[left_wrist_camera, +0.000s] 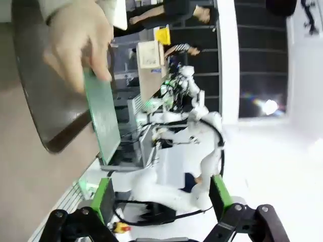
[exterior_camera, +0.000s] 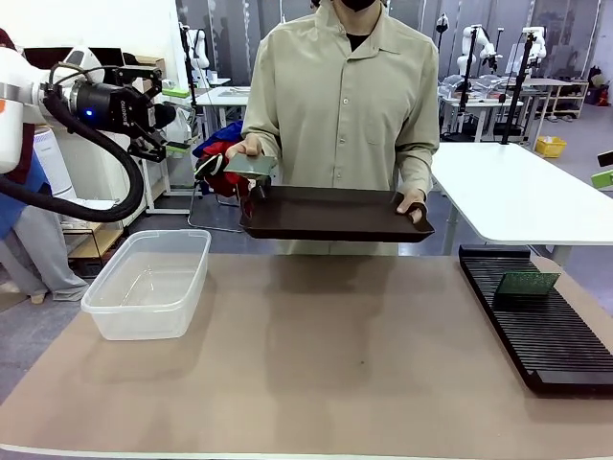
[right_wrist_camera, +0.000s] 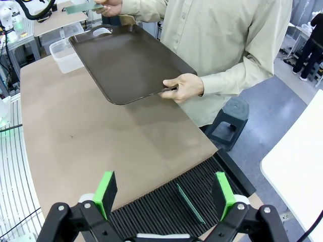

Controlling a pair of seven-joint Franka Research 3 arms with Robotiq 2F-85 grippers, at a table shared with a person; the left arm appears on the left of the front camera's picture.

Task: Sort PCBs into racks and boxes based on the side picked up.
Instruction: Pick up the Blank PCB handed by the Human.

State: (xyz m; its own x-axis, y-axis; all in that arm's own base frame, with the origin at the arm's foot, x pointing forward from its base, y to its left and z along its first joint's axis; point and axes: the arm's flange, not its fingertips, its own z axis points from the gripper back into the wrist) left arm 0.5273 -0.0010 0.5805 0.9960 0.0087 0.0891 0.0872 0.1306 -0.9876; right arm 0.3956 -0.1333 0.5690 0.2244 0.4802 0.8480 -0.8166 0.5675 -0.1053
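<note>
The matte brown worktop (exterior_camera: 316, 364) carries on its right the long flat black rack (exterior_camera: 556, 335) of narrow parallel slots. The standing PCB (exterior_camera: 527, 283), a thin green rectangle, sits on edge in a slot toward the rack's far end. The right gripper (right_wrist_camera: 165, 197) hangs over that rack, its green-padded fingers (right_wrist_camera: 106, 194) spread wide with nothing between them. On the left sits the clear box (exterior_camera: 148, 283), a translucent round-cornered tub with a rim, empty. Beyond the worktop's far edge a person holds a smooth dark brown tray (exterior_camera: 335, 213) level and bare, one hand (exterior_camera: 414, 204) on its rim. The other hand (exterior_camera: 247, 149) pinches the held PCB (exterior_camera: 251, 165), flat and green, above the tray's left corner. The left gripper (left_wrist_camera: 162, 199) is raised facing this board but apart from it, fingers wide and holding nothing.
</note>
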